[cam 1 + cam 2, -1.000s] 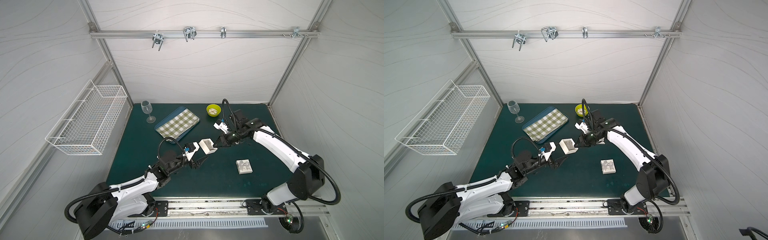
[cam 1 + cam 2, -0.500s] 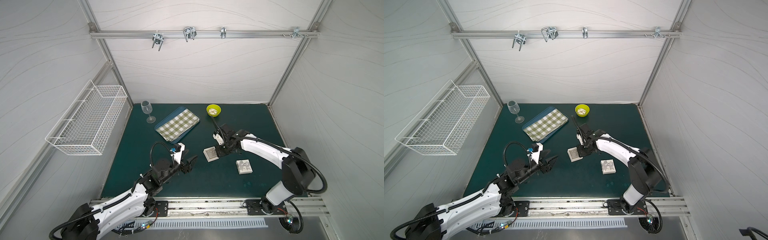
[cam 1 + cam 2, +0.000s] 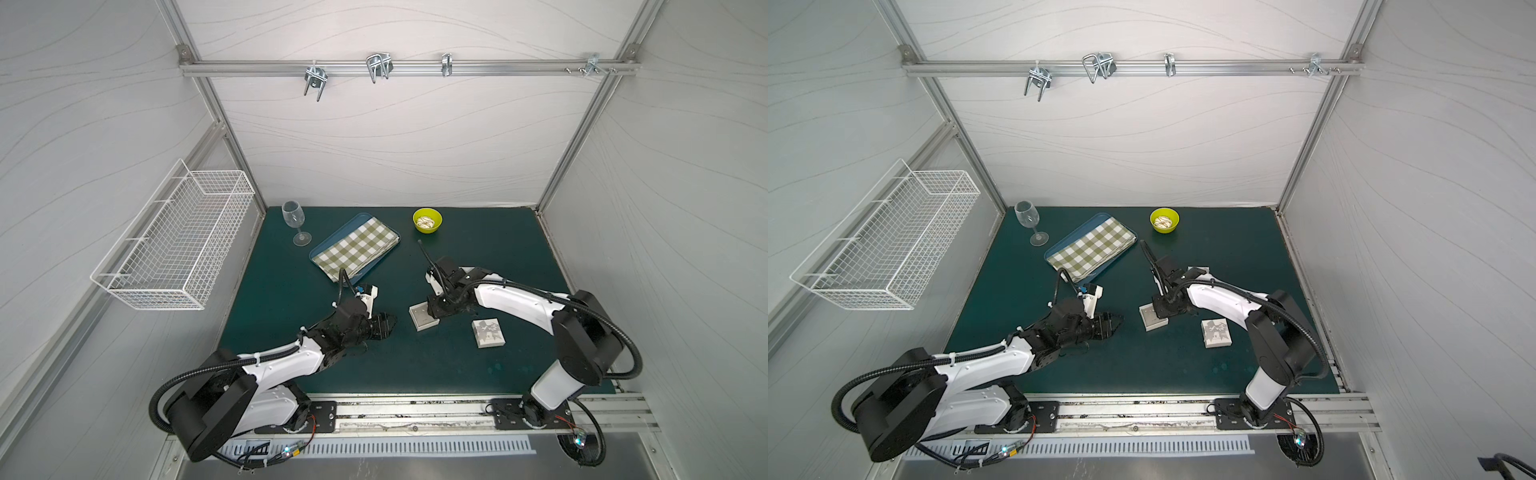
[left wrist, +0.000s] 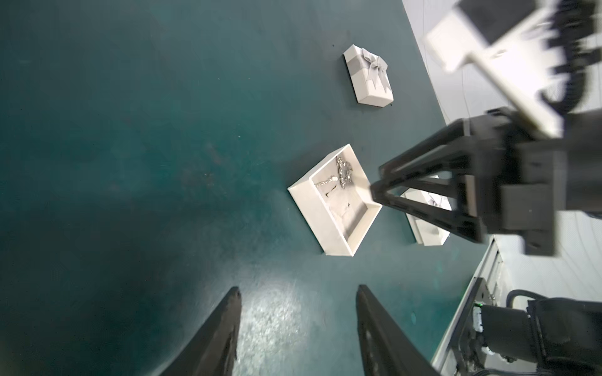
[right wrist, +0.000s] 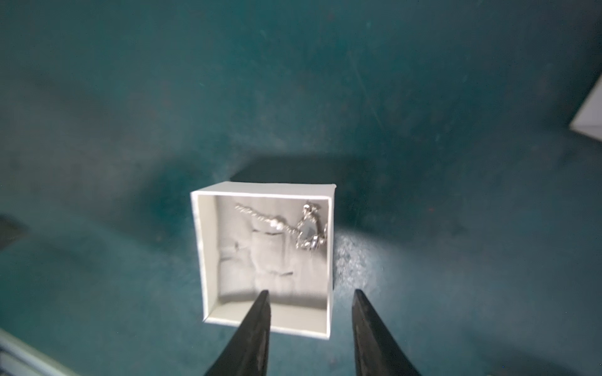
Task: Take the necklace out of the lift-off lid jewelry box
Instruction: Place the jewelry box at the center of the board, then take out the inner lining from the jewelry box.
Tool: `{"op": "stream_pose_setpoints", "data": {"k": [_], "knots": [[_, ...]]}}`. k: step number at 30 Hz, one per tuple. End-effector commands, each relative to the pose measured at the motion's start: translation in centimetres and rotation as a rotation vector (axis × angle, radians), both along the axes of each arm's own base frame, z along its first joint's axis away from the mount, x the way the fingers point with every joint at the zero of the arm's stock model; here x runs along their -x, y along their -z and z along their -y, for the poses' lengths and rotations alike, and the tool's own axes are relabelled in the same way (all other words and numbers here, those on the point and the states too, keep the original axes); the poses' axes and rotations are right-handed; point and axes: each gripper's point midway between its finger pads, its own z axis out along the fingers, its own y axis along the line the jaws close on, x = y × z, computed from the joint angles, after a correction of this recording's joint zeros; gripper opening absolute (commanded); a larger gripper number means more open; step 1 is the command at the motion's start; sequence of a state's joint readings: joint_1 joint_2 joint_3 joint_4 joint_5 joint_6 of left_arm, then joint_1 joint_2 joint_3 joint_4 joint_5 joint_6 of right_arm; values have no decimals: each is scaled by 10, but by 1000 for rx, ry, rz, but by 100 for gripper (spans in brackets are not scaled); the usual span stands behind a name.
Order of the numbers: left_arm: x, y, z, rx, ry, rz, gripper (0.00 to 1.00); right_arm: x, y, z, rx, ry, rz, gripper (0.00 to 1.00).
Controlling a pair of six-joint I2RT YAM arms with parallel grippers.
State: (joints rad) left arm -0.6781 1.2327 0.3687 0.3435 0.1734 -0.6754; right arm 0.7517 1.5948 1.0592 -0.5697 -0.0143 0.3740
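Observation:
The jewelry box [image 3: 424, 318] [image 3: 1153, 318] is a small white base that stands open on the green mat. The silver necklace [image 5: 294, 224] [image 4: 340, 171] lies inside it against one wall. My right gripper [image 5: 310, 292] [image 3: 437, 309] is open just above the box's right wall, with one fingertip over the inside and the other outside it; it grips nothing. The lift-off lid [image 3: 488, 332] [image 3: 1216, 332], white with a grey bow, lies on the mat to the right of the box. To the box's left, my left gripper [image 4: 298, 289] [image 3: 388, 326] hangs low over the mat, open and empty.
A second white box with a grey bow [image 4: 369, 78] sits behind the open one, mostly under the right arm. At the back stand a wine glass [image 3: 293, 218], a blue tray [image 3: 328, 249] holding a checked cloth, and a green bowl [image 3: 427, 219]. A wire basket [image 3: 178, 245] hangs on the left wall.
The right gripper carried the open box down from mid-air onto the mat, then opened and let it go. The left arm drew back towards the front and its jaws narrowed.

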Motion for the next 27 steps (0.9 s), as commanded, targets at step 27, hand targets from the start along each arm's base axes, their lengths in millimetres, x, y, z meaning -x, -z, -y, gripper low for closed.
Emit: {"op": "stream_pose_setpoints", "data": {"k": [27], "knots": [[-22, 9, 45, 137, 55, -146, 35, 20, 73, -22, 217, -252, -109, 31]]}}
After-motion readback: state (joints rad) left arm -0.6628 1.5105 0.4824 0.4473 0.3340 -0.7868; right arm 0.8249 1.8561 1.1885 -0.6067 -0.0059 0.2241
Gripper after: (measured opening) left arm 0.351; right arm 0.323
